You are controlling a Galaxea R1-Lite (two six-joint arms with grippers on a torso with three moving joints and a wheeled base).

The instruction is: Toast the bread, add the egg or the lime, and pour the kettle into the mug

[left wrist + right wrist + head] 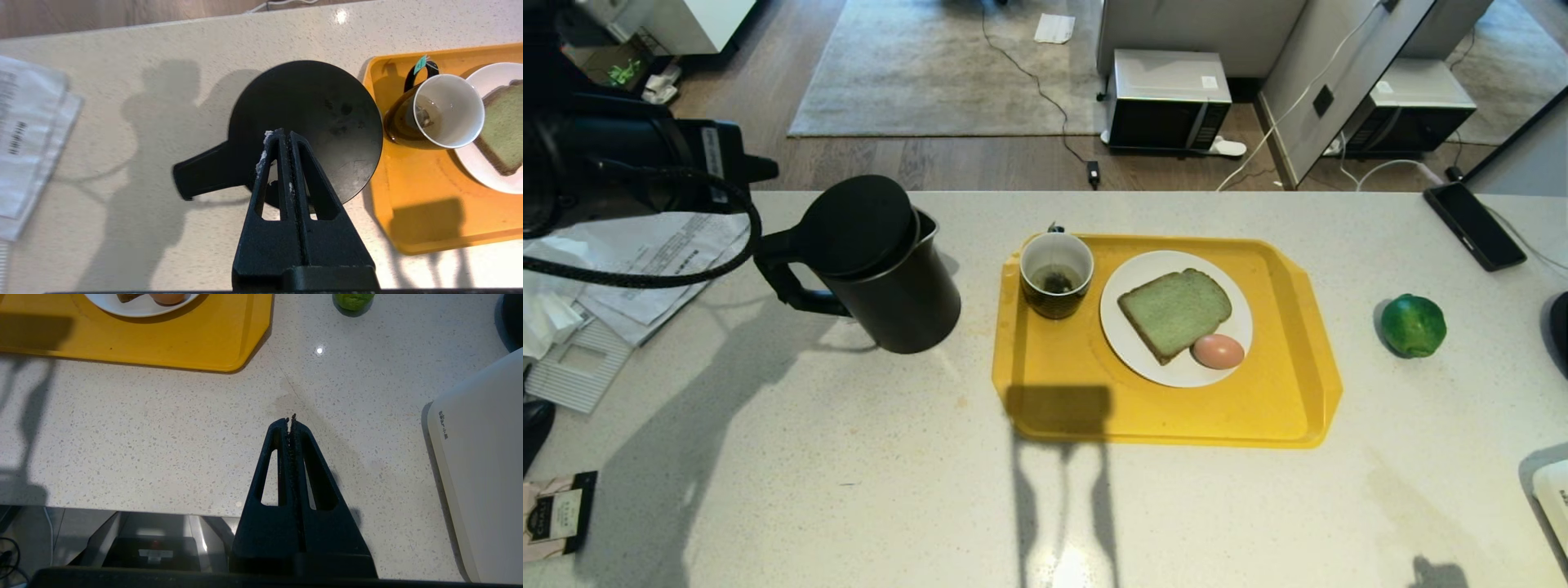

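The black kettle stands on the counter left of the yellow tray, handle pointing left. On the tray, the mug holds a tea bag, and a white plate carries the green bread with the egg beside it. The lime lies on the counter right of the tray. My left gripper is shut and empty, hovering above the kettle's lid; its arm enters from the upper left. My right gripper is shut and empty over bare counter near the front edge.
Papers lie left of the kettle. A black phone is at the back right. A white appliance sits at the front right corner. A small packet is at the front left.
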